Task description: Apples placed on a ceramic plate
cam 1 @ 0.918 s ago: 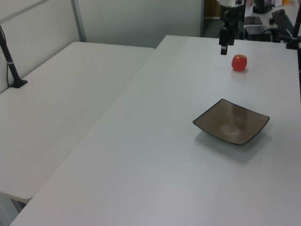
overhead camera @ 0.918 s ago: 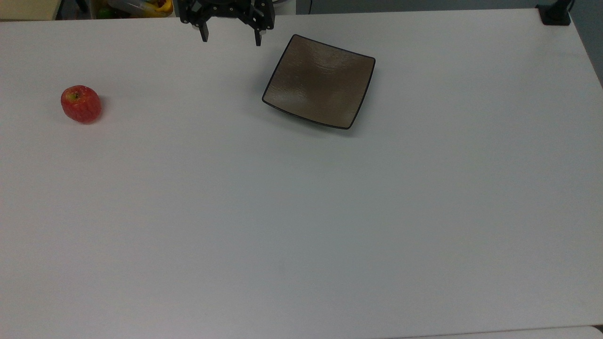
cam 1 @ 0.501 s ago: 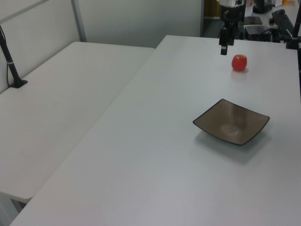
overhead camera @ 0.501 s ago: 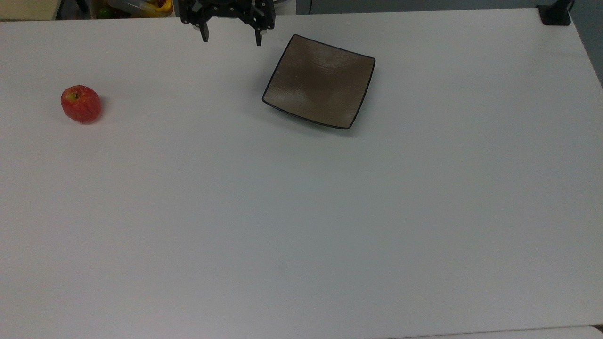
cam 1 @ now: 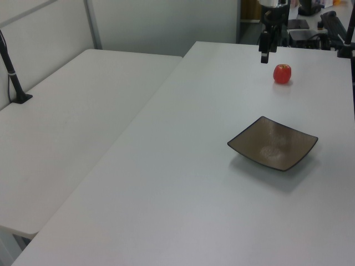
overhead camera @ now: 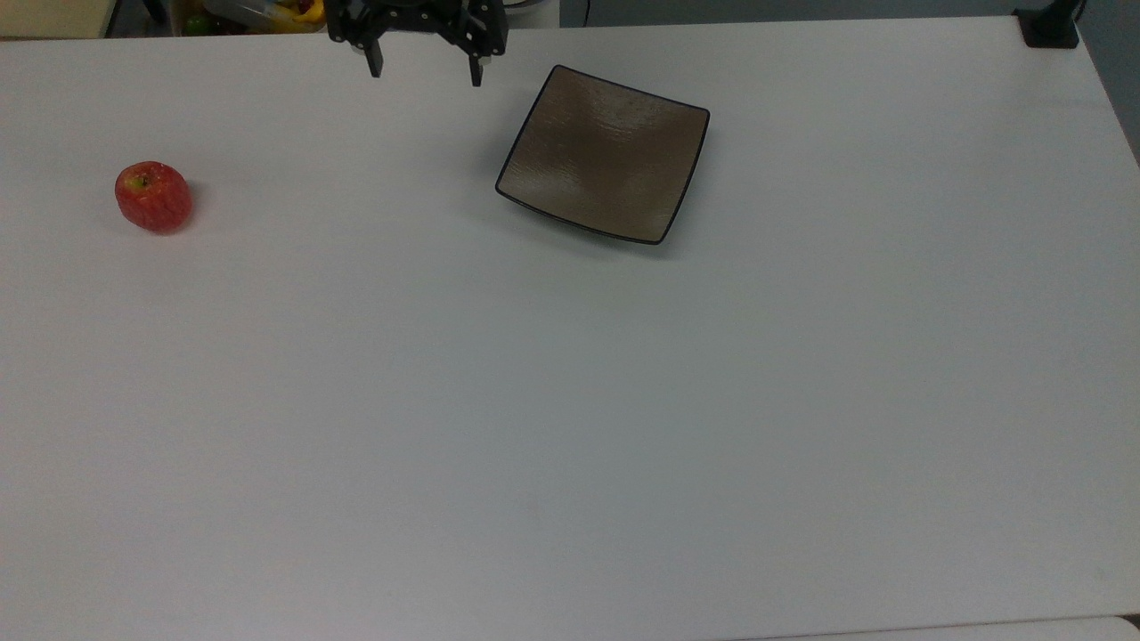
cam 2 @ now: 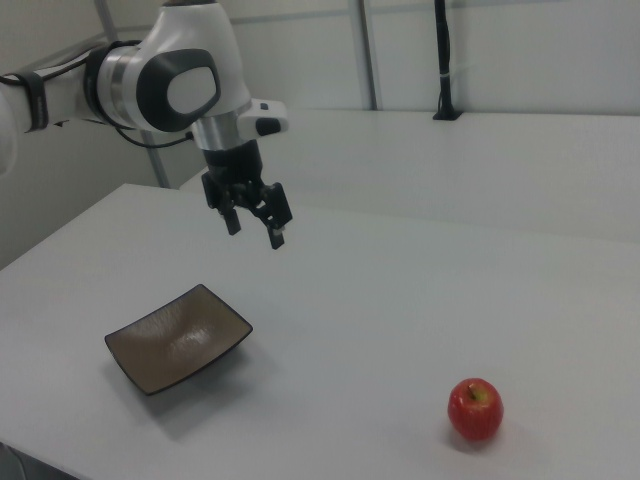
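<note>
On the white table, the apple sits near the top view's left edge, well apart from the ceramic plate. The apple is small and round, with mottled red skin and a yellow-green patch around the stem dimple. The plate is square, glossy brown-taupe, with a thin black rim, upturned corners and a faintly rippled surface; it carries nothing. The black gripper hangs above the table between apple and plate, fingers spread apart and holding nothing.
</note>
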`<action>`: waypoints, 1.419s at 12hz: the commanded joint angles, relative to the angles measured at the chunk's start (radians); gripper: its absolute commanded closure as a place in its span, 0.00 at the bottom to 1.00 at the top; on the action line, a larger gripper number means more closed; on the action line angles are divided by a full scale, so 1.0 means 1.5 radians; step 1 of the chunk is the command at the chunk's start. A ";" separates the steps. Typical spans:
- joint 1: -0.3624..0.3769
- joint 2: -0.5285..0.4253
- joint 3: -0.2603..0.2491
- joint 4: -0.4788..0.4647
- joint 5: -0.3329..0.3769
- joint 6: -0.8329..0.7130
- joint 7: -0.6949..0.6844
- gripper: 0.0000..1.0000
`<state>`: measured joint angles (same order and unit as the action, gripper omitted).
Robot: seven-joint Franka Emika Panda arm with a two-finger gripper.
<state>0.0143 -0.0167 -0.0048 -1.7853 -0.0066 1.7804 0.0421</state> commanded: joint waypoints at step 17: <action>-0.274 0.267 -0.054 0.002 -0.124 0.340 -0.017 0.00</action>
<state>-0.3933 0.3477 -0.0888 -1.8003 -0.1557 2.2669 0.0183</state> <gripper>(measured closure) 0.000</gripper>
